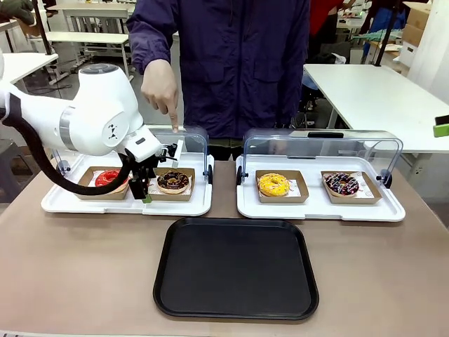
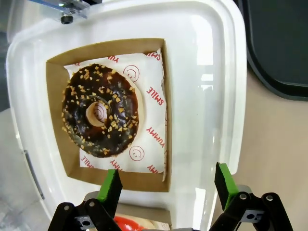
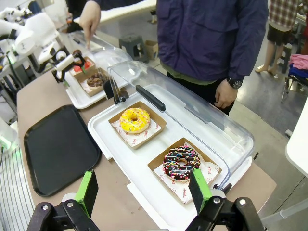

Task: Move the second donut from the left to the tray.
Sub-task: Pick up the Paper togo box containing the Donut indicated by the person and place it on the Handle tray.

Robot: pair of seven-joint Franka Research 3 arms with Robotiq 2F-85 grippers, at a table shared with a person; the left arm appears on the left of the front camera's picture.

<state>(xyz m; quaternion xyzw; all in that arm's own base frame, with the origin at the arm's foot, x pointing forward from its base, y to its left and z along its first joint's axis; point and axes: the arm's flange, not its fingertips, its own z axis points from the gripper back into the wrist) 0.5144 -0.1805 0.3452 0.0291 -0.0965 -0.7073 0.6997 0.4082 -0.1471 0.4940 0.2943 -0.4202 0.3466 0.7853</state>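
Note:
The second donut from the left point(image 1: 172, 181) has dark chocolate glaze with tan nut bits and lies in a brown cardboard dish on the left white tray. In the left wrist view this donut point(image 2: 100, 110) sits just above and to the left of my left gripper point(image 2: 168, 185), which hangs open over the dish's near edge, holding nothing. From the front, the left gripper point(image 1: 144, 188) hovers between the red donut and the chocolate one. The black tray point(image 1: 236, 267) lies in the middle of the table, nearer my side. My right gripper point(image 3: 143, 190) stands open off to the right of the right white tray.
A person's hand point(image 1: 165, 91) points down at the left white tray point(image 1: 126, 205) from the far side. A red donut point(image 1: 109, 178) lies left of the chocolate one. The right white tray point(image 1: 319, 208) holds a yellow donut point(image 1: 273, 184) and a sprinkled donut point(image 1: 342, 184). Both clear lids stand raised.

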